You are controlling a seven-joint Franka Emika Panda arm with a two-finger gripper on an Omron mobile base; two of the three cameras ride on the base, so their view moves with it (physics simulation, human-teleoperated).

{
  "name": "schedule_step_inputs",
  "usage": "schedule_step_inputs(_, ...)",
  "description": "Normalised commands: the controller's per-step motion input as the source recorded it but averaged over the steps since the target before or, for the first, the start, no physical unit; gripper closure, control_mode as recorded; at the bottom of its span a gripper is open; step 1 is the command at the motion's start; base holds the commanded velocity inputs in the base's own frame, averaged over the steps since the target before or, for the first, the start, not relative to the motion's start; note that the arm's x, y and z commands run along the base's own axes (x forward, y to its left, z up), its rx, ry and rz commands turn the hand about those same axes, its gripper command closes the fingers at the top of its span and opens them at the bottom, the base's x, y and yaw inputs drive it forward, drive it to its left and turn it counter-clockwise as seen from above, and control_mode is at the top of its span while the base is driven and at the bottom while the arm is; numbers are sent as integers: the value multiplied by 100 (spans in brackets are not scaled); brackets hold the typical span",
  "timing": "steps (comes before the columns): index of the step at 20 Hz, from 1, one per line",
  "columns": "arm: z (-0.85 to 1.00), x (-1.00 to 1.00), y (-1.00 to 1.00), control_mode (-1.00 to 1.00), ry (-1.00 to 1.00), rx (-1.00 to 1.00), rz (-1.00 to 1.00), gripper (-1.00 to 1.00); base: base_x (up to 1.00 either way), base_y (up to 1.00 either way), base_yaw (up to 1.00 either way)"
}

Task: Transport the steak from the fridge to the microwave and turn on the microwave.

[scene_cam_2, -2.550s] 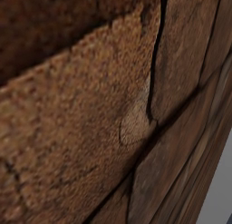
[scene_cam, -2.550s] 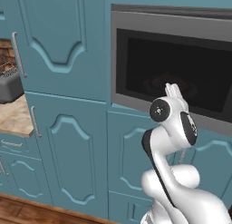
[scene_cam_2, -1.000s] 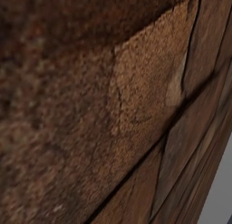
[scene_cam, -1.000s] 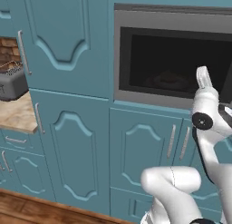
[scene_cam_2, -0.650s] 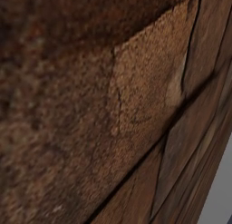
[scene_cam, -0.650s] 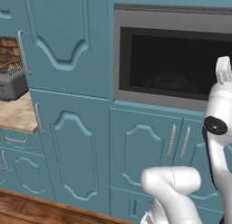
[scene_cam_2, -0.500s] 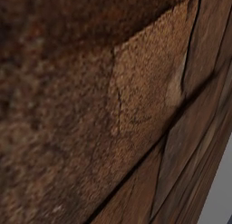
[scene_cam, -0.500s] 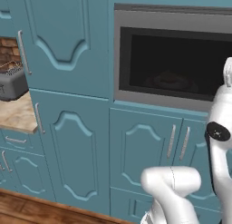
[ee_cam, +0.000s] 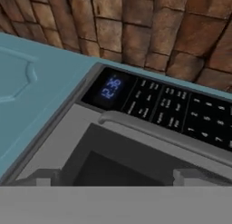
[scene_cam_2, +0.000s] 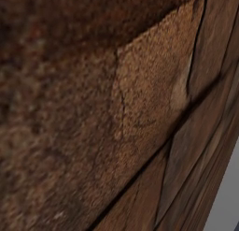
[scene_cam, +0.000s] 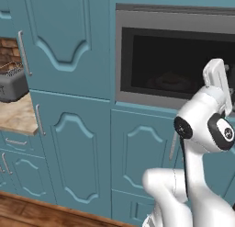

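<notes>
Overhead, brick wall (ee_cam: 136, 28) behind teal cupboards (scene_cam: 69, 129), microwave (scene_cam: 174, 79).

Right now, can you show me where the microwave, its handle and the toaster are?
microwave (scene_cam: 176, 60): left base view, on its dark glass door.
handle (ee_cam: 163, 132): hand view, middle of the curved grey bar.
toaster (scene_cam: 11, 85): left base view, on its silver side.
</notes>
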Motion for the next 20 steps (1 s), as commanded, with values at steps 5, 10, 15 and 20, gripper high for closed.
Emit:
schedule_step_inputs(5, -5, -99, 0, -100, -1, 13, -6, -100, 0, 0, 0)
schedule_step_inputs(10, -47, -75, 1, -100, 0, 3, -12, 100, 0, 0, 0)
schedule_step_inputs(15, -91, -43, -27, -100, -1, 4, -11, 100, 0, 0, 0)
schedule_step_inputs(20, -79, -6, -45, -100, -13, 2, -7, 100, 0, 0, 0)
